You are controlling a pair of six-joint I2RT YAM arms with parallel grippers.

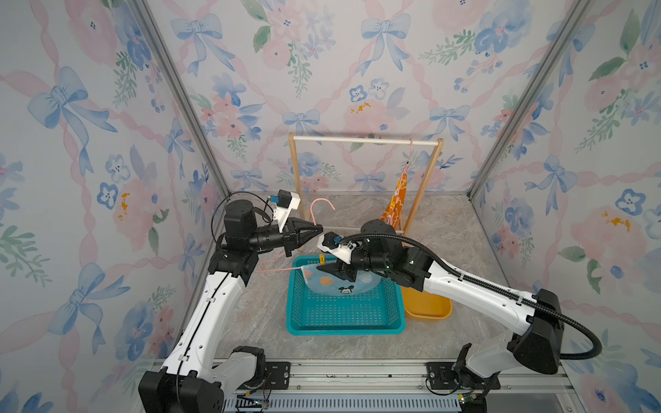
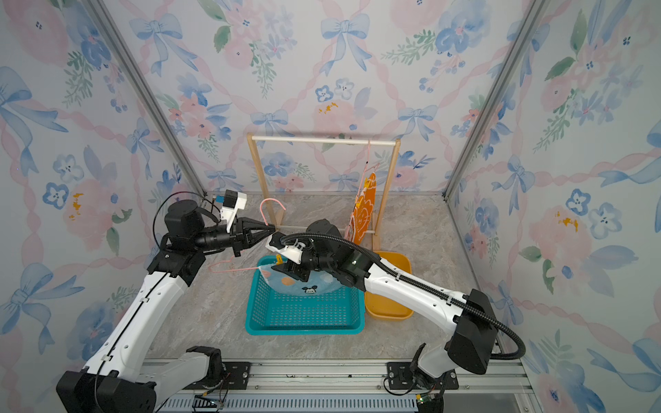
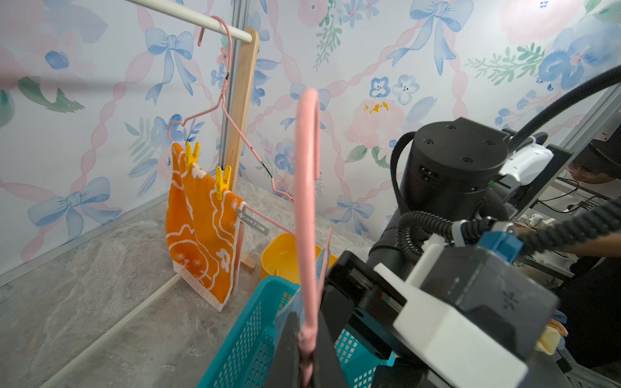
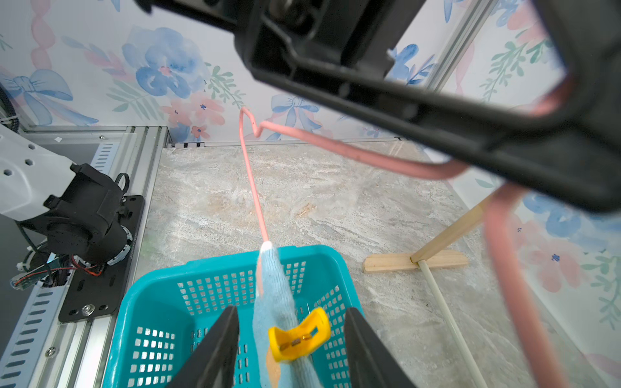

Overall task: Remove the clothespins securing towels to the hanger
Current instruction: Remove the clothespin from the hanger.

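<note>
My left gripper (image 1: pixel 318 229) (image 3: pixel 307 342) is shut on the neck of a pink wire hanger (image 3: pixel 307 201) and holds it above the teal basket. A light blue towel (image 1: pixel 332 282) (image 4: pixel 272 285) hangs from that hanger into the basket, pinned by a yellow clothespin (image 4: pixel 299 336) (image 1: pixel 321 259). My right gripper (image 4: pixel 291 310) (image 1: pixel 331 270) is open; its jaws stand on either side of this clothespin without touching it. An orange towel (image 3: pixel 201 235) (image 1: pixel 397 203) hangs from a second pink hanger (image 3: pixel 232 111) on the rack, held by two yellow clothespins (image 3: pixel 192 153) (image 3: pixel 223 179).
The wooden rack (image 1: pixel 365 142) stands at the back, with its foot bar on the marble floor. The teal basket (image 1: pixel 343 314) sits in the middle. A yellow tub (image 1: pixel 429 307) is beside it on the right, under my right arm. My two wrists are close together.
</note>
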